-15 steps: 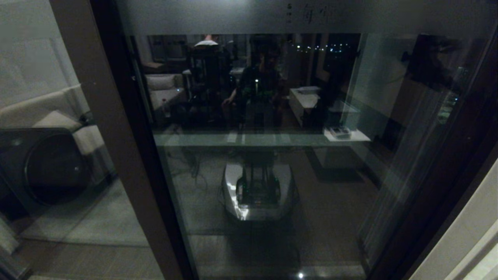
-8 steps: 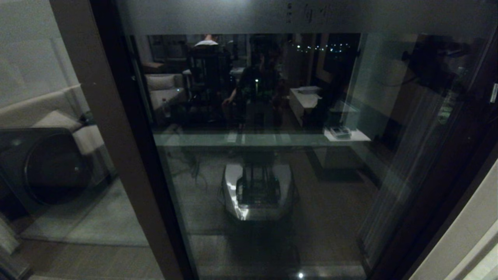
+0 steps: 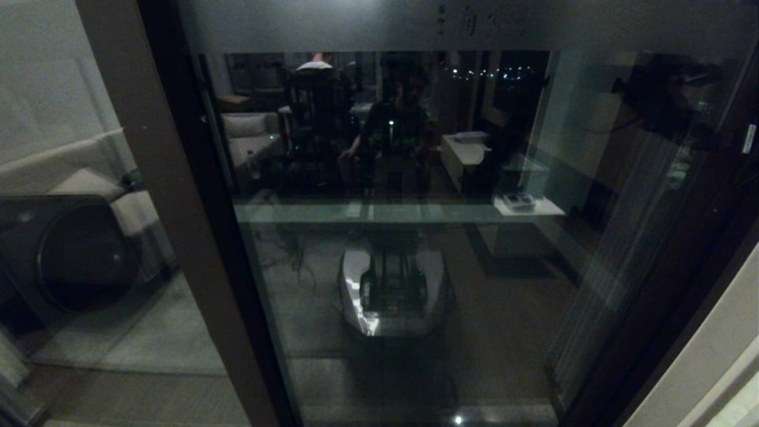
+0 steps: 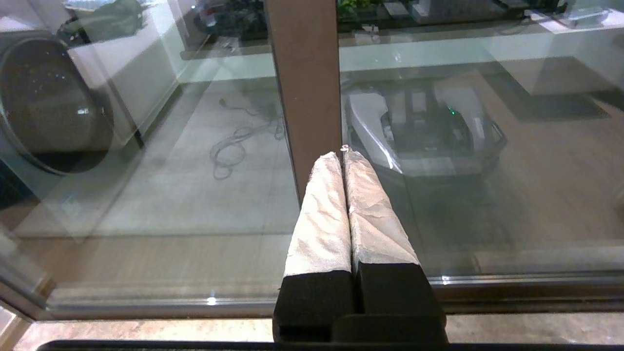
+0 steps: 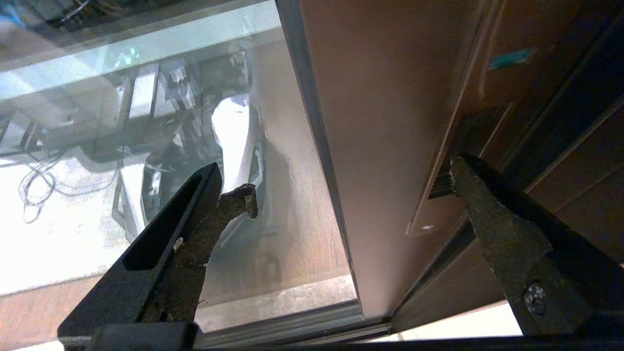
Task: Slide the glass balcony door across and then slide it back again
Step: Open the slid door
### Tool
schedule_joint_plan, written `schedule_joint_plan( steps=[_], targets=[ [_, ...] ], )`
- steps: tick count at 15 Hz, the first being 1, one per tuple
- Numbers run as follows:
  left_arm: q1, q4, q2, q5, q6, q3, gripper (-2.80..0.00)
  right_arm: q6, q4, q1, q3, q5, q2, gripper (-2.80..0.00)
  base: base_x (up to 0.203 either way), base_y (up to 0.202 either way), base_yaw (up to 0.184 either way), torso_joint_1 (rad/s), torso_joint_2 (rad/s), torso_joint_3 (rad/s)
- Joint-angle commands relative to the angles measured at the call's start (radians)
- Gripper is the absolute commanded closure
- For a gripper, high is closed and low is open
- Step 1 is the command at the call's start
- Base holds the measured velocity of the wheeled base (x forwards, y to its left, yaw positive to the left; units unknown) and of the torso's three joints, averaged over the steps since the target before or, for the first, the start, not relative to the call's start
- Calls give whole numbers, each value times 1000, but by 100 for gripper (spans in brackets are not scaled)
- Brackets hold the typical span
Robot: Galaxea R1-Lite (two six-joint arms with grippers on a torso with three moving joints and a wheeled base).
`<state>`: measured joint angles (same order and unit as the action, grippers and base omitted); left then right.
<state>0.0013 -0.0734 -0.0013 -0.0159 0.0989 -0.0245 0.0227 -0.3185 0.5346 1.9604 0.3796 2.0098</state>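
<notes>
The right end effector (image 5: pixel 351 187) is wide open and holds nothing; its two fingers stand on either side of the brown stile (image 5: pixel 385 122) of the glass balcony door (image 3: pixel 415 237), one before the glass, the other near the recessed handle slot (image 5: pixel 465 146). The left end effector (image 4: pixel 343 156) is fully closed with nothing between its white-wrapped fingers (image 4: pixel 324 214), and its tips are close to another brown stile (image 4: pixel 304 73). The door fills the middle of the head view, between its frame on the left (image 3: pixel 160 196) and on the right (image 3: pixel 699 237). Behind the glass, at the left, stands a dark round washing machine (image 3: pixel 71 255).
</notes>
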Motion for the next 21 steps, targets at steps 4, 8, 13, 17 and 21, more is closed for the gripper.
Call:
schedule_joint_plan(
  steps=[4, 8, 13, 17, 21],
  targets=[
    [0, 0, 0, 0, 1, 0, 0, -1, 22, 1, 0, 21, 25, -280, 0, 0, 0, 0, 0, 0],
    [0, 0, 0, -1, 1, 0, 0, -1, 28, -2, 0, 24, 37, -280, 0, 0, 0, 0, 0, 0],
    [0, 0, 0, 0, 1, 0, 0, -8, 27, -7, -2, 27, 41, -280, 0, 0, 0, 0, 0, 0],
    [0, 0, 0, 0, 1, 0, 0, -13, 22, -2, -18, 40, 5, -280, 0, 0, 0, 0, 0, 0],
    [1, 0, 0, 0, 1, 0, 0, -21, 22, -2, -25, 67, 1, -280, 0, 0, 0, 0, 0, 0]
  ],
)
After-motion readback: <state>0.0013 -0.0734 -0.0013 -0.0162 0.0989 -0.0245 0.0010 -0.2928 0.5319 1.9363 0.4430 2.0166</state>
